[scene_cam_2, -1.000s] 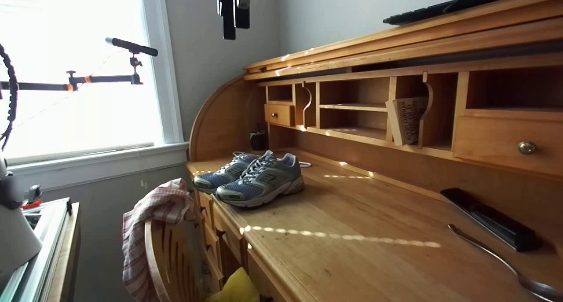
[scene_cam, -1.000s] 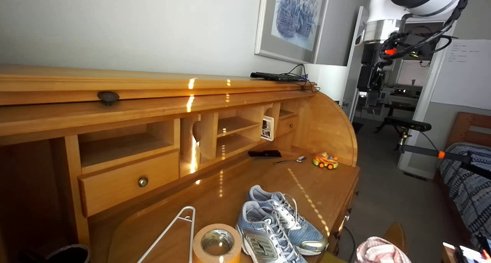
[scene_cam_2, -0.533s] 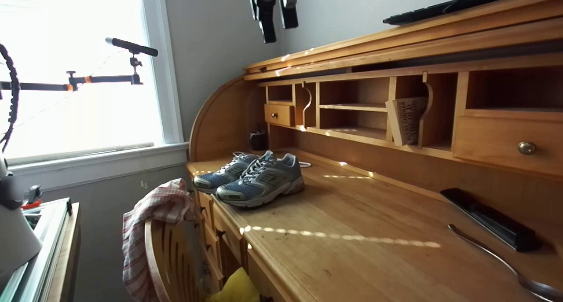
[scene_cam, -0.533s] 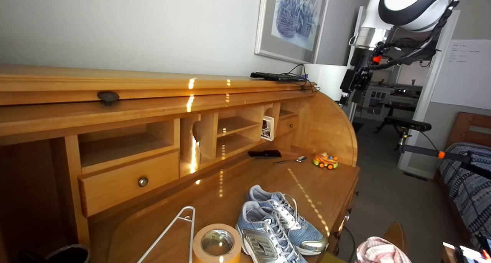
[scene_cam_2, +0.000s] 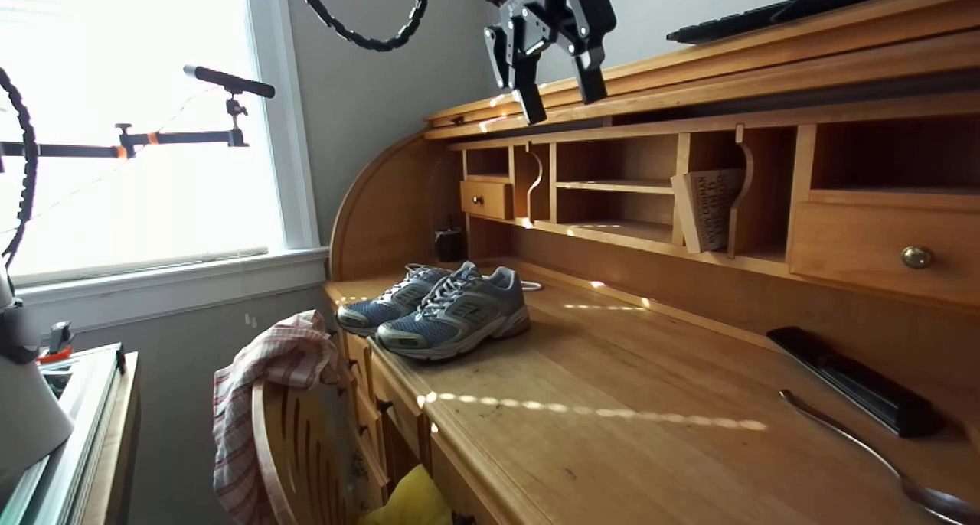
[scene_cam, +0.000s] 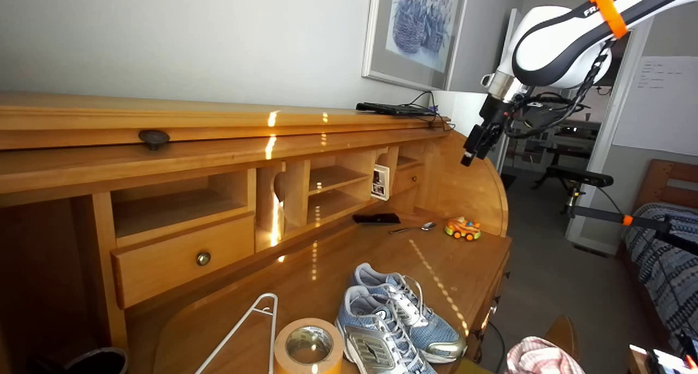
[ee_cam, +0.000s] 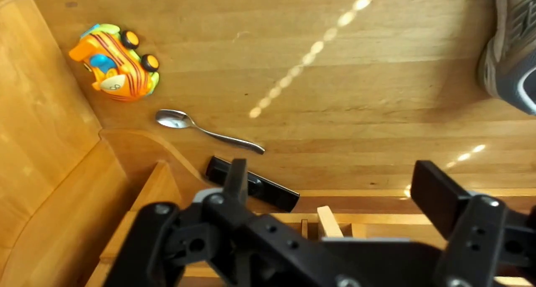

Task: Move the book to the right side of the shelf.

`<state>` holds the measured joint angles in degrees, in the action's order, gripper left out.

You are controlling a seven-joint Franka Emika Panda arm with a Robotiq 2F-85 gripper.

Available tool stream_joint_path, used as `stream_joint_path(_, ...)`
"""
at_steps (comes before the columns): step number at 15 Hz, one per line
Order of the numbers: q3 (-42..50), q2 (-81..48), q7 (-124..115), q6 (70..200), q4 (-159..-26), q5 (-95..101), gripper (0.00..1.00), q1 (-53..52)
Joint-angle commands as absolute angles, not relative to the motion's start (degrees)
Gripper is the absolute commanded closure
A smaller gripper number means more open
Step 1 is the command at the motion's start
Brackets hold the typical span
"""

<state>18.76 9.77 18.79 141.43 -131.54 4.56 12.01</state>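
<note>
Just now: hand [scene_cam_2: 563, 102] came down and nearer the shelf [scene_cam_2: 773, 196]; top centre in an exterior view, fingers well apart, nothing between them. For the task we read that as approach, grasp and shift still to do. The book [scene_cam_2: 712, 210] sits right of centre there, in the shelf, leaning left, on the left of the curved divider [scene_cam_2: 733, 233]; we take the space right of it as the goal. Versus the earlier frames: more of the arm [scene_cam: 551, 47] shows at upper right in an exterior view, hand lower and further left; we see no shift in the book or the things on the surface [scene_cam_2: 612, 372].
</note>
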Motion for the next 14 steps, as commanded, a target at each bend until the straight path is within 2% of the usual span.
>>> stream_joint_path(1,19.78,5.8,25.46,150.34,-132.88,-0.1,0.0,11.98)
stream_joint_path(6,19.79,0.01,37.04,159.99,-132.74,-10.91,0.0,10.69)
stream_joint_path(9,18.78,-3.57,43.56,161.37,-130.91,-18.7,0.0,10.68)
stream_joint_path(14,18.63,-2.67,40.46,160.71,-131.65,-15.3,0.0,11.1)
